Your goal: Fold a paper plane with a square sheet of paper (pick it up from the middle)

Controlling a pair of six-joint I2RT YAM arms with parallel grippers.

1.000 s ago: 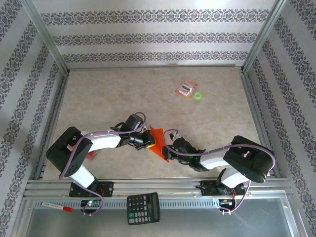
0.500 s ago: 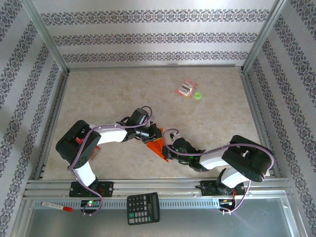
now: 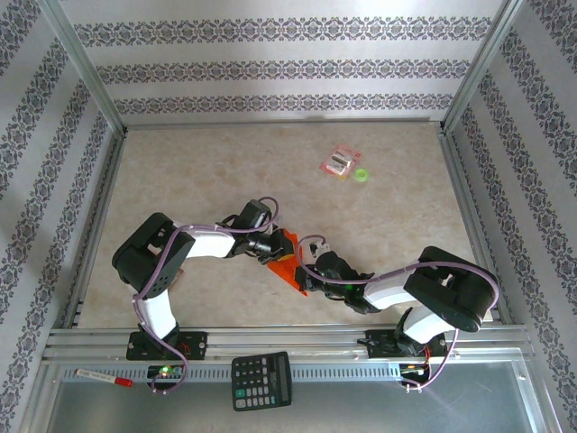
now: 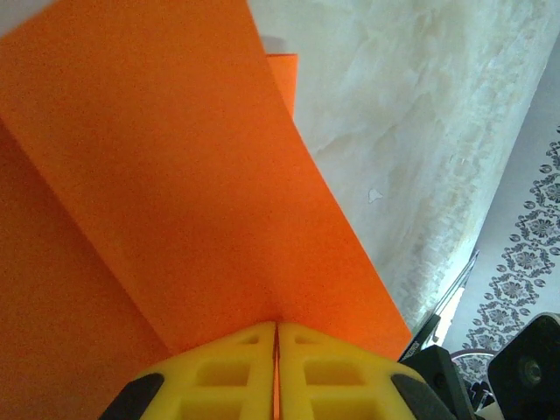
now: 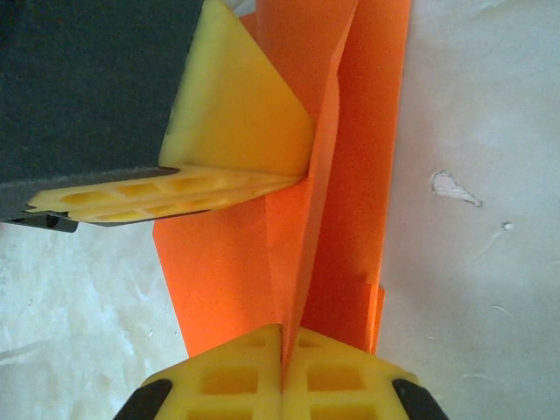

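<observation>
- While both arms have hold of the paper [image 3: 287, 265], I'd call this mid-fold. It's in several layers with a sharp crease, so it's no flat square any more, but it's not a finished dart either.
- The paper sits on the table [image 3: 180, 171] just beyond the calculator [image 3: 261, 381], a touch to its right, and looks partly lifted off the surface.
- Left fingers [image 4: 258, 354]: pressed together with an orange flap pinched in the seam between them, and the sheet fans away from there.
- Right fingers [image 5: 267, 350]: also together, clamped on an upright fold. In that wrist view the left fingers come in from the side and meet the same ridge.
- Next move, my guess: one side has to keep the ridge steady while the other lays its flap over and presses it flat. The edges need to line up, and if the two arms pull apart, paper this thin could rip.
- Head count: one paper, two arms, one calculator, and one pen [image 3: 102, 377] left of the calculator. One pink packet [image 3: 340, 162] and one small green round thing [image 3: 361, 175] lie far beyond the calculator, off to its right.
</observation>
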